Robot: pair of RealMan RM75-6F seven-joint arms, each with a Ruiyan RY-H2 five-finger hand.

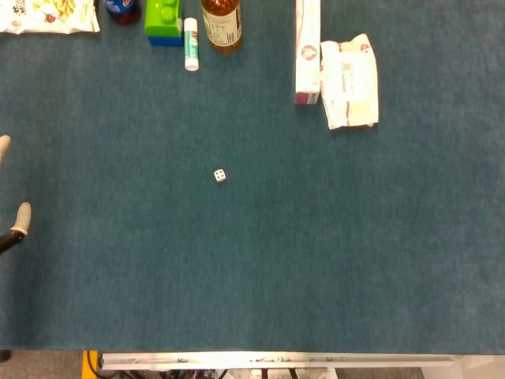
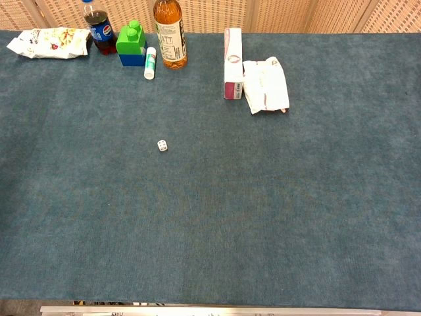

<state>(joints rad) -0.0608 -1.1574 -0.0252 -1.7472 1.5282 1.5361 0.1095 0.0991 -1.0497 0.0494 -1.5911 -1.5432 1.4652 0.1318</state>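
Where the head view shows only fingertips [image 1: 22,213] of the left hand [image 1: 12,229] at the frame's edge, its grasp cannot be told; the die [image 1: 219,175] lies well apart on the table [image 1: 316,260]. Chest view: die [image 2: 162,145] alone, no hand visible. Judged light, hard, slippery; pinch opposite faces

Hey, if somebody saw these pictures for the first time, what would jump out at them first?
Probably the small white die, lying alone on the middle of the blue cloth-covered table. Next comes the row at the far edge: a snack bag, a cola bottle, green and blue blocks, a white tube and an amber bottle. Only fingertips of the left hand show at the head view's left edge.
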